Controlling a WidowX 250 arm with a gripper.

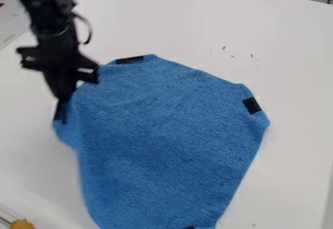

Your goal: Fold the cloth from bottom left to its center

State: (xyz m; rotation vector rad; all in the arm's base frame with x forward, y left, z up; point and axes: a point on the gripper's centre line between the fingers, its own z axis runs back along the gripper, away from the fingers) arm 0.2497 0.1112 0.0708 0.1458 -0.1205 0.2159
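Black and pointing downward, the gripper (63,101) meets the cloth (169,135) at its left edge in the view; whether its jaws stand apart, together or clamped on the fabric, I cannot tell. A dark narrow strip (60,112) lies right at that meeting point, and just beside it the cloth bulges outward in a soft, rounded lobe, its outline slightly blurred. From there the cloth spreads over the middle and lower part of the white table (286,52), plain blue, finely textured and mostly smooth, with rounded, uneven sides that narrow toward the bottom of the view. One black patch (130,60) sits on its upper edge, near the gripper, and another (251,105) near its right corner. Above the gripper, the black arm (42,4) comes in from the upper left, with a thin cable (88,28) looping at its side. Small dark specks (251,55) dot the tabletop beyond the cloth. A yellow-orange object (22,224) shows at the lower left corner.
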